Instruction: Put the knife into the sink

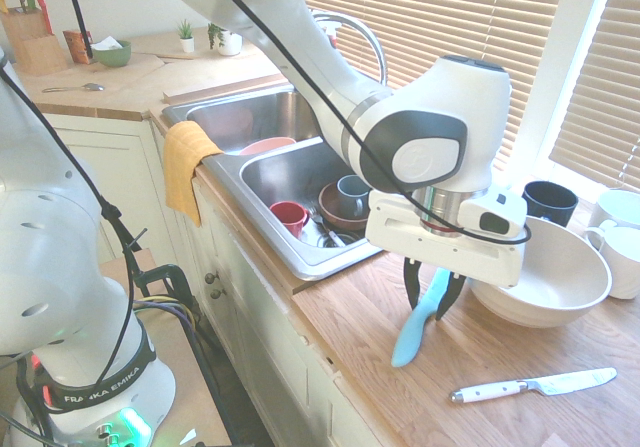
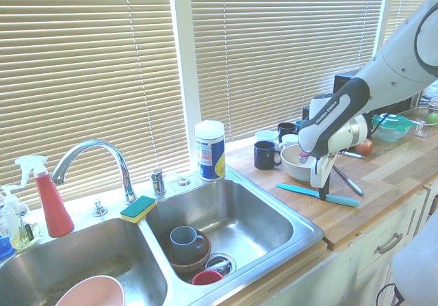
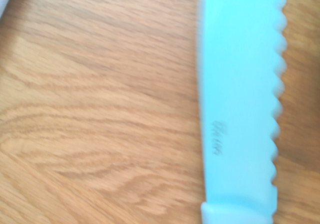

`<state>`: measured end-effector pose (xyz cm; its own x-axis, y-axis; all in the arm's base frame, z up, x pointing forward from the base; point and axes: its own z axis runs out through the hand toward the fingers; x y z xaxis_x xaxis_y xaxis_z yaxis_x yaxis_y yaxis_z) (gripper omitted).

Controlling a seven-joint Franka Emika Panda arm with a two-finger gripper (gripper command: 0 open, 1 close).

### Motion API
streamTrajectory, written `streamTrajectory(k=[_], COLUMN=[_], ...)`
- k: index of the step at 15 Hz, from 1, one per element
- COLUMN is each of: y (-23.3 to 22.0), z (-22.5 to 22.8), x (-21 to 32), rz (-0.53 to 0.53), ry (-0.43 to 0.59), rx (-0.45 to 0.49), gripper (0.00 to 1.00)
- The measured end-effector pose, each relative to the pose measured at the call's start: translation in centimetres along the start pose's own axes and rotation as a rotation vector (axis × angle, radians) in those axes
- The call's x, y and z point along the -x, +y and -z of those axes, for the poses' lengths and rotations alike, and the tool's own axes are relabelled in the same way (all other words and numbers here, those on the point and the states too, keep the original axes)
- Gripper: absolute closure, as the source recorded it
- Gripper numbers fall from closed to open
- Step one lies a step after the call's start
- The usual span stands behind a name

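The light-teal knife (image 1: 412, 342) lies flat on the wooden counter, to the right of the sink (image 1: 285, 172) and in front of the white bowl. My gripper (image 1: 430, 312) stands straight down over the knife's middle, with a black finger on each side, shut on the knife. The handle end points toward the counter's front edge. In the second exterior view the knife (image 2: 342, 198) lies across the counter under the gripper (image 2: 321, 192), right of the sink (image 2: 256, 217). The wrist view shows the wavy-edged blade (image 3: 240, 93) close up on the wood.
A white bowl (image 1: 545, 277) stands just behind the gripper, with a dark mug (image 1: 550, 202) and white mugs (image 1: 620, 257) beyond. A white-handled knife (image 1: 530, 385) lies to the right. The near basin holds a red cup (image 1: 288, 215) and a brown bowl (image 1: 335, 217). A yellow cloth (image 1: 185, 167) hangs over the sink's front.
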<state>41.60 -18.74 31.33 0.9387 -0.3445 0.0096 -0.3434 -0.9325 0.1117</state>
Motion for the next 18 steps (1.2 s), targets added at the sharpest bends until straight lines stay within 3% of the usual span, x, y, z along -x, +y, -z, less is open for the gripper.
streamTrajectory(k=[6, 10, 18], y=[0.4, 1.1, 0.2], z=[0.1, 0.5, 7.7], x=[0.0, -0.2, -0.1], rz=[-0.016, -0.082, -0.089], ry=[0.001, -0.016, 0.036], rx=[-0.007, -0.064, -0.117], gripper=[1.0, 1.0, 1.0])
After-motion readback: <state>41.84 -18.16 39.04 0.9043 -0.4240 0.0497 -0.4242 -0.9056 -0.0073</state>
